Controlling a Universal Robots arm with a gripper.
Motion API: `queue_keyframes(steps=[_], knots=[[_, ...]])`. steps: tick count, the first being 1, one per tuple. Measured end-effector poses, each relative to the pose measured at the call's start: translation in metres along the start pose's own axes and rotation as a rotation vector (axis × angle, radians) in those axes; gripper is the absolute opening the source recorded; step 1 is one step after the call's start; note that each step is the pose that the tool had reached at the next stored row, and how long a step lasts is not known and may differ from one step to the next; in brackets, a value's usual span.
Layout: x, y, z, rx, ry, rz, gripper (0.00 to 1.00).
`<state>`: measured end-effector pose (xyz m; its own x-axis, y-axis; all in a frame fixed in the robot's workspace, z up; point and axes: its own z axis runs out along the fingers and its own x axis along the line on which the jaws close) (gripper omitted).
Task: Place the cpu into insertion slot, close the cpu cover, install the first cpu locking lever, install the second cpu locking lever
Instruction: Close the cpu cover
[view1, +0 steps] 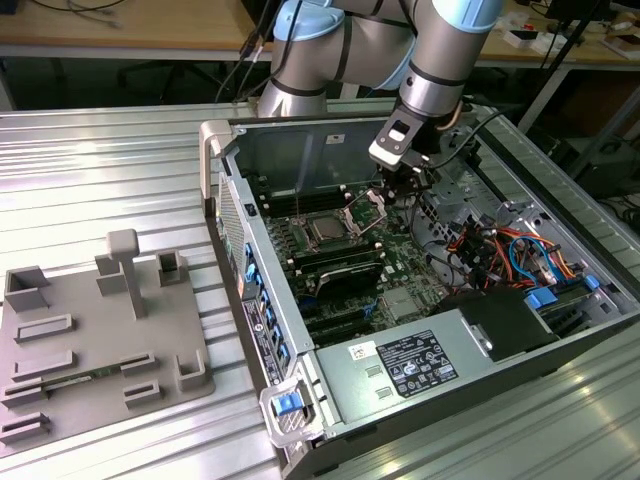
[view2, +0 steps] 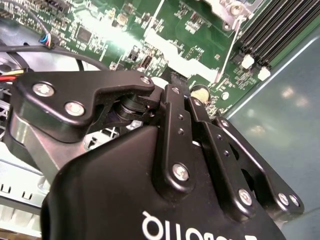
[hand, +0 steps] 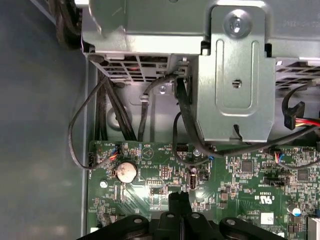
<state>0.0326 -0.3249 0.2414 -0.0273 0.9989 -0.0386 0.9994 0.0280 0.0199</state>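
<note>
Hovering closed tool (view1: 396, 190) beside raised cpu cover (view1: 370, 207), cpu (view1: 326, 231) seated

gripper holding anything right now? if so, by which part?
Nothing held. The gripper is shut, fingertips together with nothing between them in both wrist views, above the green motherboard. In the exterior view it is beside the raised cpu cover.

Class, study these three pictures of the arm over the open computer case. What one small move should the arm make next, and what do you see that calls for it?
Probably ease the shut pincer down against the cpu cover to tip it over the cpu. In the exterior view the cpu looks seated, the cover stands raised beside it, and the pincer hangs right at the cover.
</note>
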Motion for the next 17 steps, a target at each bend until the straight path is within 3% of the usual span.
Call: queue_keyframes(steps=[7,17], knots=[[0.0003,-0.0102,-0.0002,0.0,0.0,0.0,0.11],[0.0003,-0.0115,-0.0002,-0.0001,0.0,0.0,0.11]])
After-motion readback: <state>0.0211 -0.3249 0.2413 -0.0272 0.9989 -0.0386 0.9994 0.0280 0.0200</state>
